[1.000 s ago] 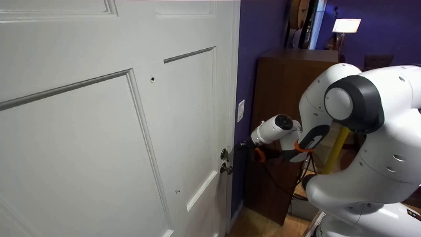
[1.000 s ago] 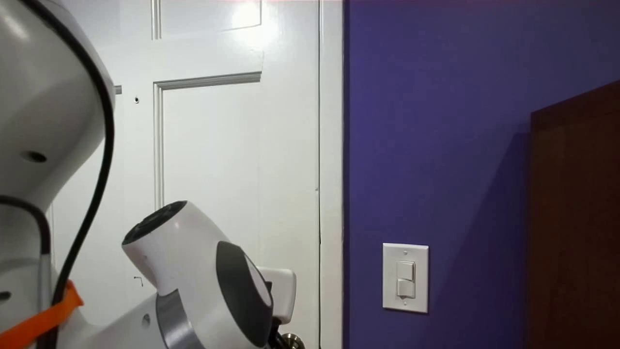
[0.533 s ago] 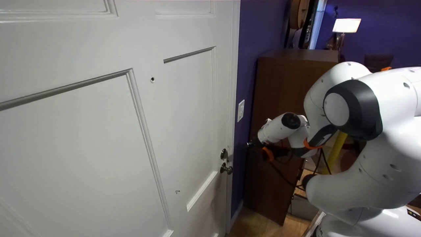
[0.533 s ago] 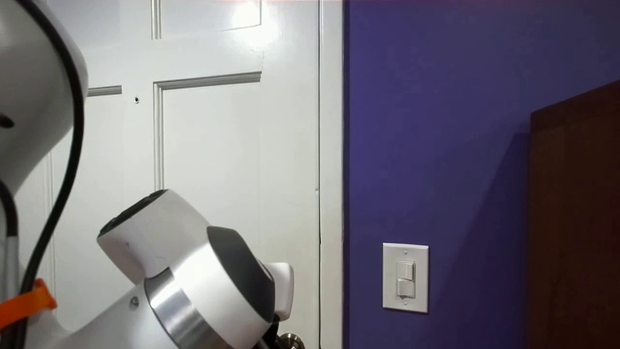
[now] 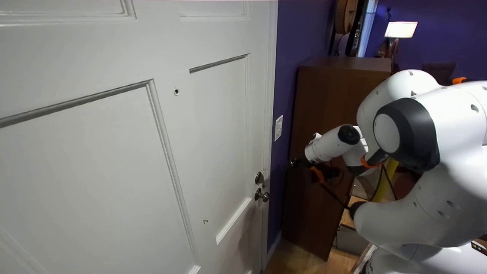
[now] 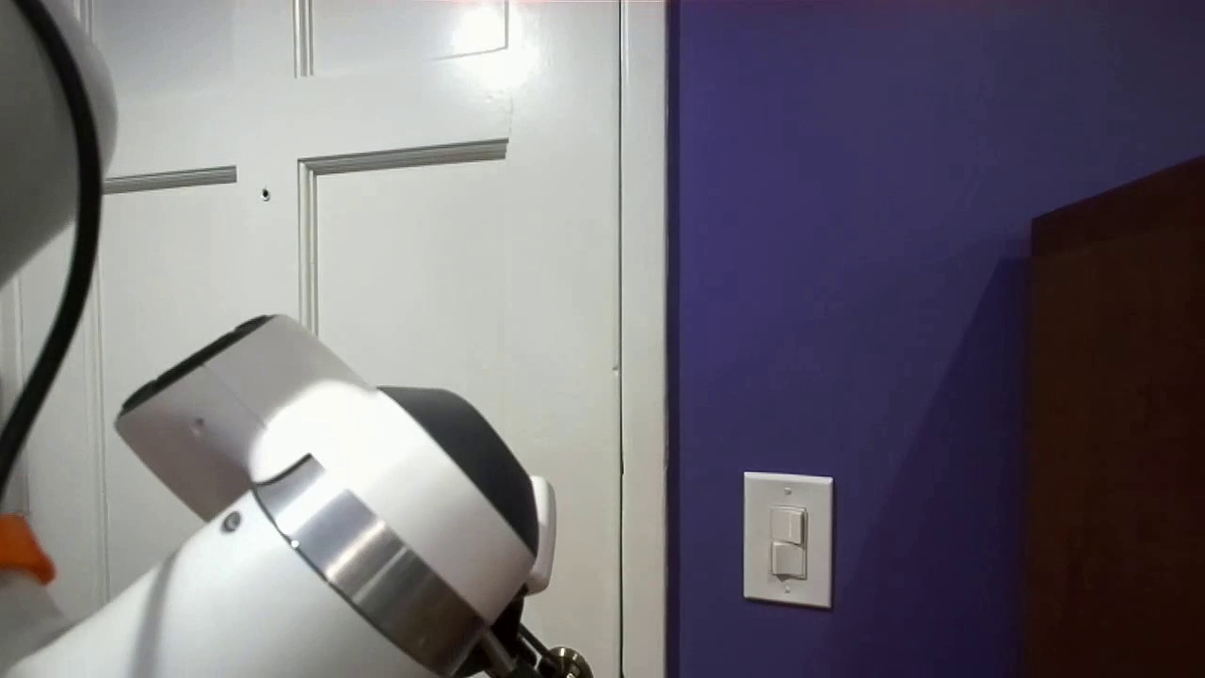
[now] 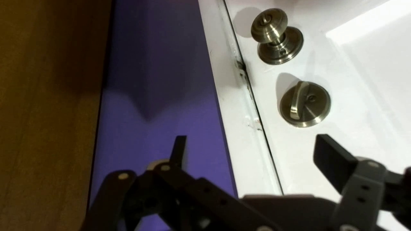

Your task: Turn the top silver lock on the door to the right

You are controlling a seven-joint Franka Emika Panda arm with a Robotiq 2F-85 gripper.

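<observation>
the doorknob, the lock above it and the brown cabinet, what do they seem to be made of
The doorknob: metal, probably, with a brushed, brass-toned sheen and streaky highlights. The lock: apparently the same metal, its round face gleaming in similar streaks. The brown cabinet: likely wood or veneer, as faint grain shows; its finish looks dull, though dim light leaves that open.

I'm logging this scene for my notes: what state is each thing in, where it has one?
White paneled door: shut.
Deadbolt thumb turn: nearer vertical than horizontal; locked or unlocked, cannot tell.
Doorknob: not gripped; turned or not, cannot tell.
Gripper: open, holding nothing.
Shaded lamp: lit.
Double light switch: on or off, cannot tell.
</observation>
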